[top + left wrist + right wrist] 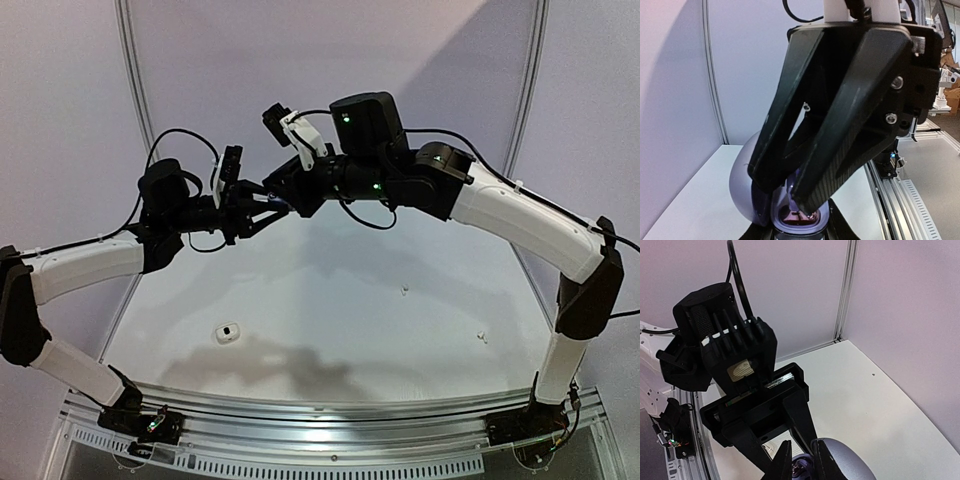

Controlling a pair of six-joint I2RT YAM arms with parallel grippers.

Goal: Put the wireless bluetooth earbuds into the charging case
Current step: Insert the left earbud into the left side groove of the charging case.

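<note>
Both arms meet high above the table. My left gripper (799, 231) is shut on the lavender-grey charging case (805, 224), whose lid (742, 185) stands open to the left. My right gripper (802, 462) reaches into the open case from the other side. Its fingertips are around a dark purple earbud (792, 196), which sits just over the reddish socket (797, 217). In the top view the two grippers touch at the case (281, 205). Two tiny white earbuds (405, 291) (481, 337) lie on the table to the right.
A small white case (228, 333) lies on the table at the near left. The white table (330, 300) is bounded by wall panels behind and at the sides. An aluminium rail (330, 420) with the arm bases runs along the near edge.
</note>
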